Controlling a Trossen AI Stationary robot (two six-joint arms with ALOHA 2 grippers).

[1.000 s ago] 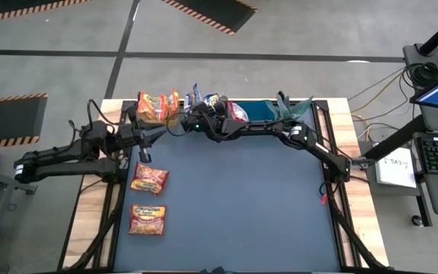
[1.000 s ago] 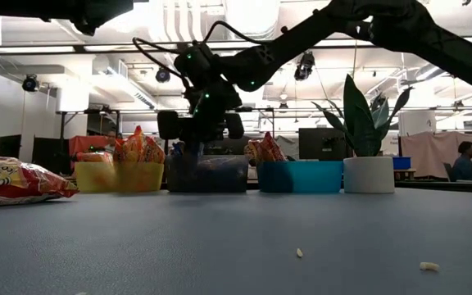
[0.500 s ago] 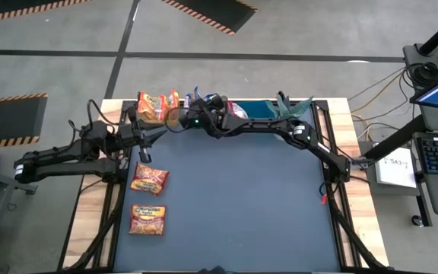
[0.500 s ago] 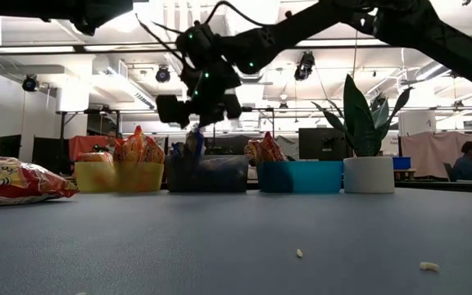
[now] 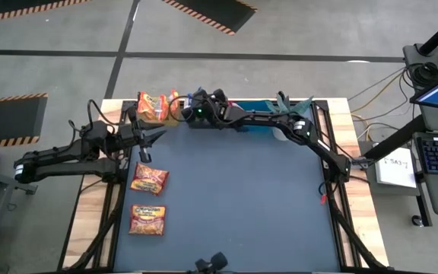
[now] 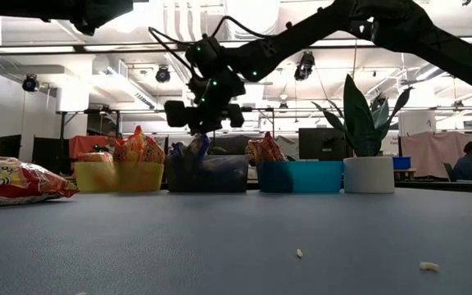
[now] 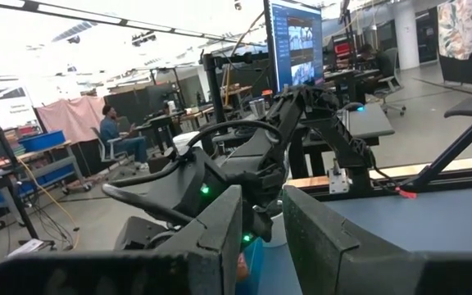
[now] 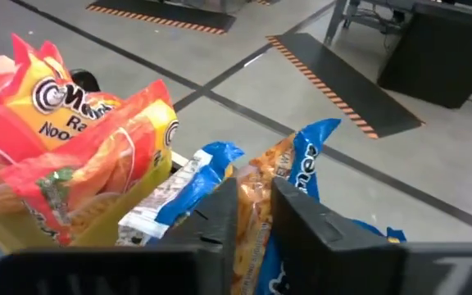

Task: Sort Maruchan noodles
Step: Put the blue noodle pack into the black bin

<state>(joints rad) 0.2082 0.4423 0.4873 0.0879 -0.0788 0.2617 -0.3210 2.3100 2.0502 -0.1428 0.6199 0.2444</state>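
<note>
Two orange-red noodle packets (image 5: 150, 179) (image 5: 147, 219) lie flat on the blue mat at the left. At the far edge, a yellow bin (image 6: 117, 176) holds orange packets (image 8: 64, 139). The grey bin (image 6: 211, 174) next to it holds blue-and-yellow packets (image 8: 301, 164), which stand on end. A blue bin (image 6: 301, 176) holds a red packet (image 6: 265, 152). My right gripper (image 8: 255, 197) hovers just above the grey bin (image 6: 201, 127), fingers a narrow gap apart, nothing between them. My left gripper (image 5: 154, 135) waits near the yellow bin, slightly open and empty.
A plant in a white pot (image 6: 367, 172) stands right of the blue bin at the far edge. Small crumbs (image 6: 300, 252) lie on the mat. The mat's middle and right are bare. People sit at desks beyond the table.
My right gripper has risen a little from the grey bin's mouth. The blue-and-yellow packet that hung under it half a second ago now stands in the bin, apart from the fingers.
</note>
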